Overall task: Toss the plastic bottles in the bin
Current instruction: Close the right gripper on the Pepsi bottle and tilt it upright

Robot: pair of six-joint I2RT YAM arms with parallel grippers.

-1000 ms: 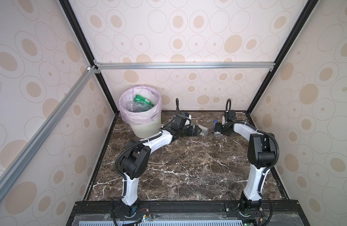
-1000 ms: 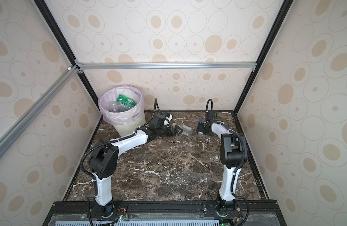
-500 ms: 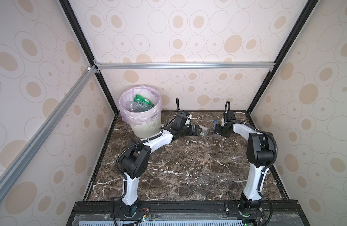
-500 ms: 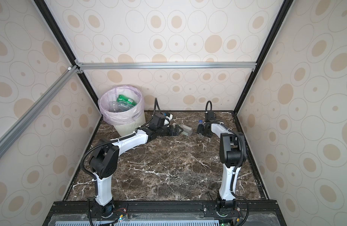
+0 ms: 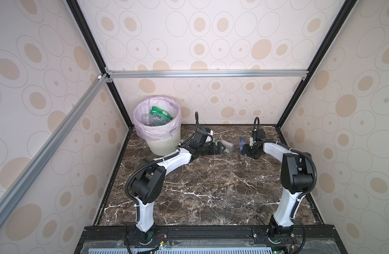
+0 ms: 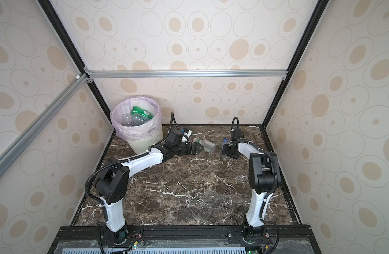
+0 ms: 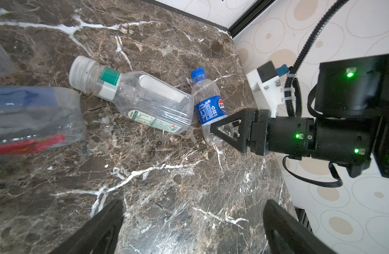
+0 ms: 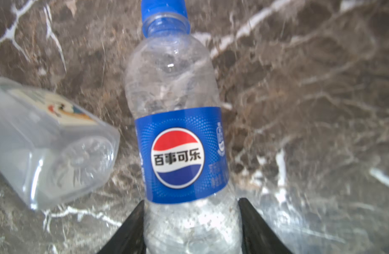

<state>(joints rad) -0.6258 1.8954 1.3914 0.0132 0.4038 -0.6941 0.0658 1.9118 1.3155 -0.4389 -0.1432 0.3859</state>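
Looking through the right wrist camera, I see my right tool point(image 8: 191, 201) with its two fingers hugging the bottom end of the blue-label bottle point(image 8: 180, 154), one on each side. I cannot tell if they squeeze it or only touch it. The bottle lies flat on the worktop point(image 5: 211, 187), its blue cap pointing away from the tool, well apart from the bin point(image 5: 165, 146) in the far left corner. It looks empty, so I think it is very light, thin and squashy, and a bit slippery. The bottom end seems stiffer, so that is a good place to hold. A hard squeeze on the middle could crush it or make it pop out. My left tool point(image 7: 193, 202) is spread wide and holds nothing, near the square clear bottle point(image 7: 143, 99).
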